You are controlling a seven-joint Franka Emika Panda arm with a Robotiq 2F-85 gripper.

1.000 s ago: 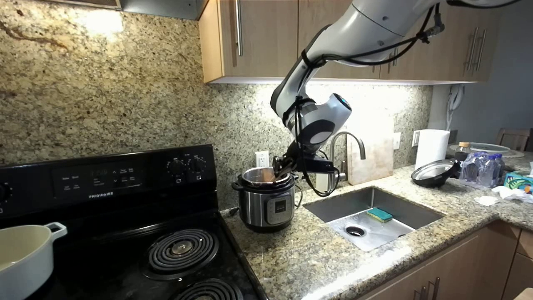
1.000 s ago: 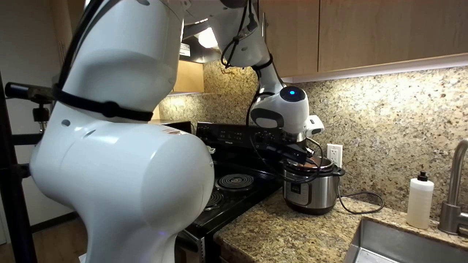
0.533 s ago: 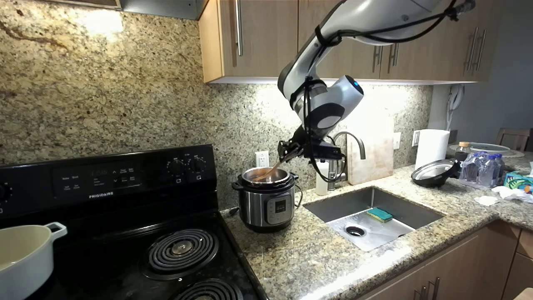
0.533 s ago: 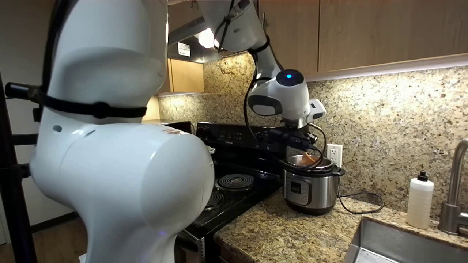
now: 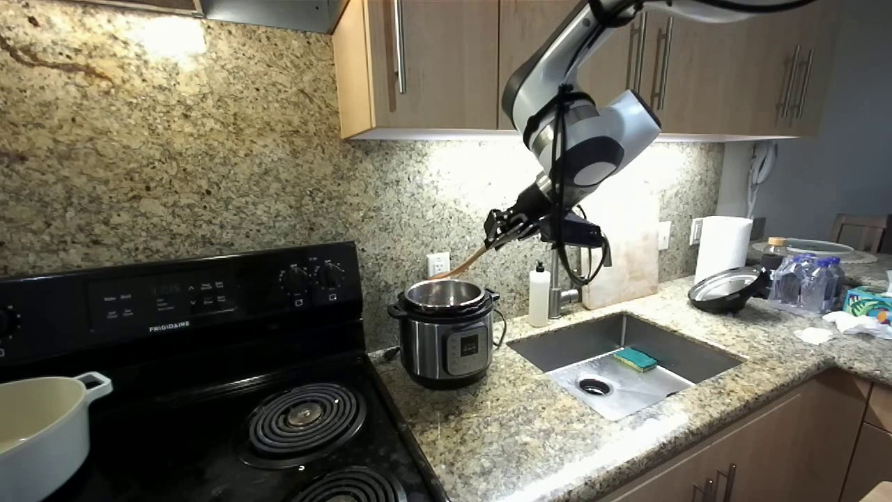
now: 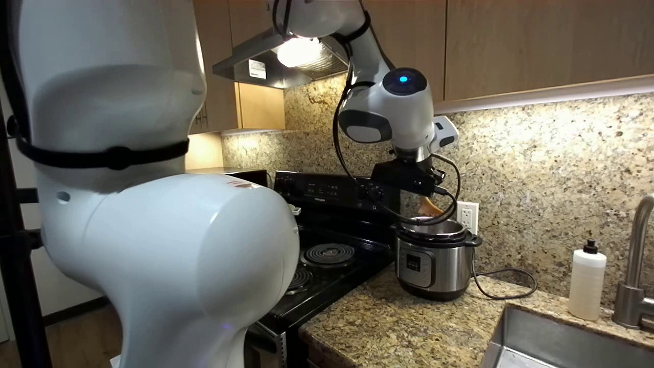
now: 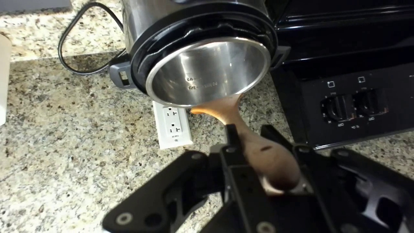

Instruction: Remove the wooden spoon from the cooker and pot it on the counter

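At the rear rim of the cooker (image 5: 437, 345), the wooden spoon (image 7: 257, 142) slants up into the gripper (image 7: 249, 131), which is narrowed and clamps it from both sides. A moment ago its lower end leaned inside the cooker; now none of it shows in there, so the lifting-out looks all but done and the setting-down remains. Spoon and rim meet in the wrist view, and whether they touch or merely line up I cannot tell. The gripper has also risen and shifted toward the sink (image 5: 578, 341). A little more height before swinging across would be prudent, I think, then a low release on the counter (image 5: 481, 425), well clear of the sink's edge.
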